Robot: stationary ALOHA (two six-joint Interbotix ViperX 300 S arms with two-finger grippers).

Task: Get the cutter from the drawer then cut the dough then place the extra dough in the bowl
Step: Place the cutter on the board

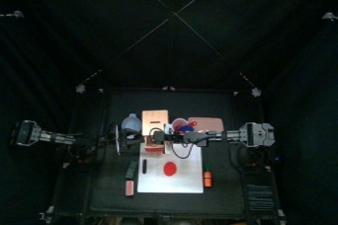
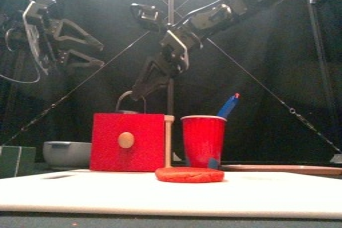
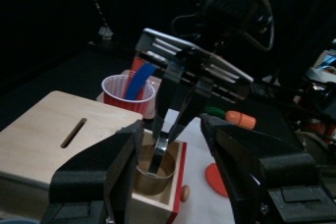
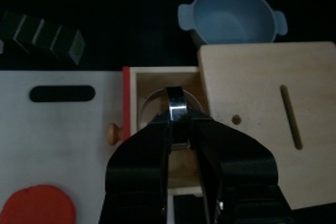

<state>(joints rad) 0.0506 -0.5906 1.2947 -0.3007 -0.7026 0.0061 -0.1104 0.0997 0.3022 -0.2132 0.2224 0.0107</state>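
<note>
Black table [image 1: 99, 194] inside curtained booth. Pale wooden box [image 1: 156, 120] sitting at top-view centre, red drawer [image 2: 130, 142] standing open toward frame bottom. Round metal cutter [image 4: 175, 97] sitting in drawer, handle uppermost; right gripper [image 3: 168, 128] clamping it. Left gripper [image 3: 184, 174] hovering beside, jaws apart. Red dough disc [image 2: 190, 175] lying on white cutting board [image 2: 80, 194].

This was a robotics lab's test booth, not a real kitchen: black curtains [image 1: 79, 32] closed in a small black table [image 1: 231, 106], and a left arm [image 1: 59, 137] and a right arm [image 1: 258, 133], both black machines, reached over it. The kitchenware was playthings: a white cutting board [image 1: 152, 182], a wooden box [image 2: 130, 142] with a red front, a red cup [image 2: 205, 140] holding a blue toy knife [image 2: 230, 104], and a round metal cutter [image 4: 171, 97].
</note>
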